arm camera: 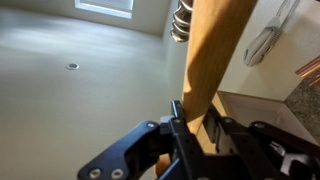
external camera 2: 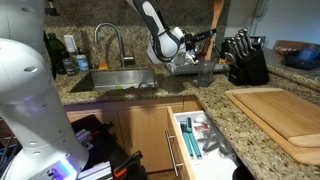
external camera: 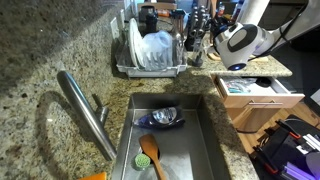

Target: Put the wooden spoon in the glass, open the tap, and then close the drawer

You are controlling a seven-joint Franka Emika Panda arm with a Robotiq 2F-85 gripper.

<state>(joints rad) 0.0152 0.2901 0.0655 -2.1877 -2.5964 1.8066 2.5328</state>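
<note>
Tool (arm camera: 190, 120): pressed together on the spoon (arm camera: 212, 50). In the wrist view, pale wood sits pinched between the two fingers and the long part runs up and away from them. The upper end is the bowl.

Position: in an exterior view the tool hangs above the glass (external camera 2: 205, 72), which stands on the tabletop (external camera: 40, 50) next to the dish rack (external camera: 150, 55). So the spoon is in the air, not yet in the glass.

Handling, my judgement:
- The spoon is light and stiff, and dry wood gives good friction, so a slip is unlikely.
- A slim handle held in a two-finger pinch can pivot about the pinch line. I expect some swing if it touches the rim.
- The best hold is on the handle, well clear of the end that goes in, so the fingers stay outside the glass.
- The spoon is not fragile, but the glass is, and it can also tip. Lower gently and release low.

Not yet done: the tap (external camera: 85, 110) looks untouched and the drawer (external camera 2: 200, 140) stands open.

A brown wooden utensil (external camera: 150, 152) and a green scrubber lie in the sink (external camera: 205, 140); they are not my target.
</note>
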